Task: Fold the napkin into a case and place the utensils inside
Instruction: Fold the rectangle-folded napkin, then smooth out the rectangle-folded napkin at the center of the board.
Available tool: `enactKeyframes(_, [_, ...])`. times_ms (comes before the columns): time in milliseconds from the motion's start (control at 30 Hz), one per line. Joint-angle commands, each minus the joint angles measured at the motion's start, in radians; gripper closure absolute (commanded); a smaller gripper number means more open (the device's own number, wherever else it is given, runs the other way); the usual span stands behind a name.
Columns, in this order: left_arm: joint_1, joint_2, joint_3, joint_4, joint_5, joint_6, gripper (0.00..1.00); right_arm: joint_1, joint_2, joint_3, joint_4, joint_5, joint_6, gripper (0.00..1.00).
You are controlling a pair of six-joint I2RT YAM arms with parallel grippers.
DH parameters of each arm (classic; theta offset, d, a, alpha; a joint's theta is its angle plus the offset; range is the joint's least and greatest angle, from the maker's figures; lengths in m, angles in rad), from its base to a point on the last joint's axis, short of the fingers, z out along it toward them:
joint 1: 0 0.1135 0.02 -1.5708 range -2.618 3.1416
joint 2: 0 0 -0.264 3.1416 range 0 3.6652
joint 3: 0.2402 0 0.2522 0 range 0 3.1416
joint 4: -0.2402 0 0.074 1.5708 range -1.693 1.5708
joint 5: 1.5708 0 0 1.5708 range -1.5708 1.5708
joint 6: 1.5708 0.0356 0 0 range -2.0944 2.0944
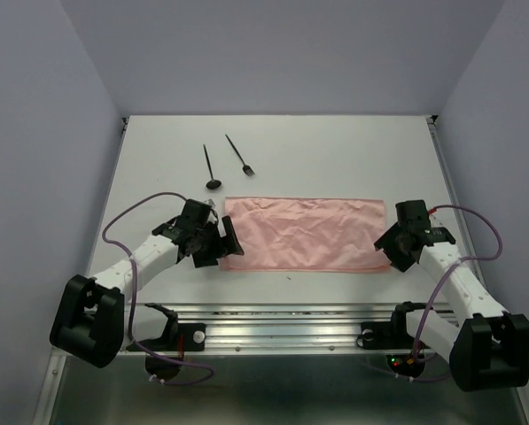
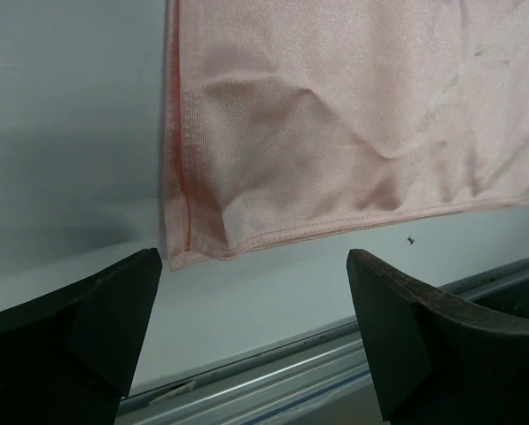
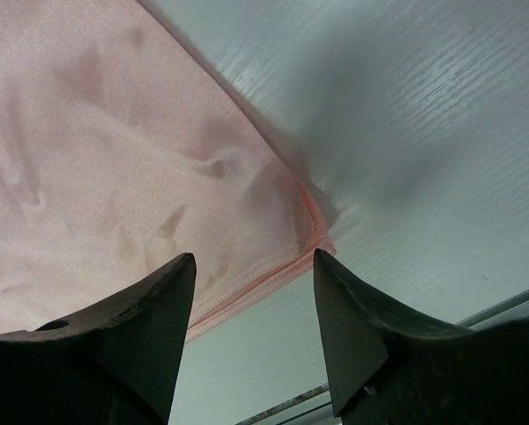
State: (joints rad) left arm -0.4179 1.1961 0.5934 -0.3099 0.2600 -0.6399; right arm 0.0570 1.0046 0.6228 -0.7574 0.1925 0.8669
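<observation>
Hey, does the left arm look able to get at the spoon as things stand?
Probably yes. The spoon lies on bare table just beyond the left gripper, whose jaws stand open and empty. Nothing lies between them; the fork sits apart beside it.

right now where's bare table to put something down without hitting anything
Widest bare patch: far table beyond the napkin, right of the fork. Also the far-left corner, left of the spoon. Crowded: the napkin's near corners, where the left gripper and right gripper hang open.
</observation>
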Motion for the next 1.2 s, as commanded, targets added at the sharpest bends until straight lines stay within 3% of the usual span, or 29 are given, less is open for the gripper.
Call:
enactKeyframes(0, [-0.004,-0.015,0.097,-0.063,-0.037,0.032,0.01,-0.006,0.025,0.026,0.004,-0.001,-0.011,0.38])
enactKeyframes(133, [-0.004,0.011,0.135,-0.051,-0.062,0.043,0.02,-0.006,0.017,0.031,0.013,-0.002,-0.016,0.37])
enactKeyframes(267, [-0.005,0.046,0.178,-0.031,-0.071,0.052,0.11,-0.006,-0.006,0.04,0.004,0.013,-0.008,0.37])
enactKeyframes(367, [-0.013,0.075,0.204,-0.015,-0.065,0.063,0.17,-0.006,-0.03,0.045,-0.002,0.022,0.0,0.41])
enactKeyframes(700, [-0.027,0.129,0.145,-0.058,-0.151,0.029,0.21,-0.006,0.002,0.025,0.032,0.012,-0.008,0.56])
enactKeyframes(867, [-0.032,0.132,0.088,-0.046,-0.165,-0.004,0.33,-0.006,0.107,0.026,0.098,0.004,-0.037,0.57])
enactKeyframes(1167, [-0.036,0.195,0.074,-0.032,-0.177,-0.017,0.34,-0.006,0.239,0.0,0.136,-0.025,-0.049,0.57])
